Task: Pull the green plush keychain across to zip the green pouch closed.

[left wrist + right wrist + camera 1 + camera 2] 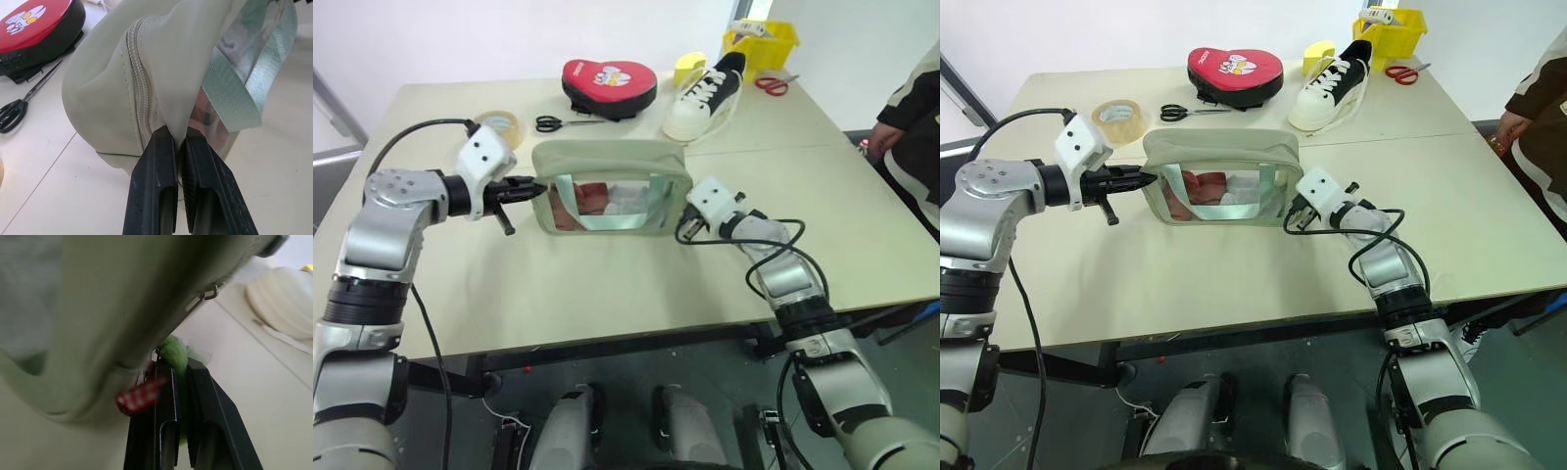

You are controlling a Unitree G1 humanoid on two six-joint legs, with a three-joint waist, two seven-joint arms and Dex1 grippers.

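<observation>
Nearest, the right hand [178, 382] is clamped on the green plush keychain [175, 355] at the green pouch's [607, 162] three o'clock end. At its nine o'clock end the left hand [178, 147] pinches the fabric, bracing it. The zipper [139, 88] runs nine-to-three along the top, mid-table [607, 284].

Silver-grey jointed arms here, each wrist capped by a white boxy housing, with black cables looping alongside. The left gripper [530, 186] and right gripper [1290, 219] both carry two slim, matte black fingers [152, 191].
</observation>
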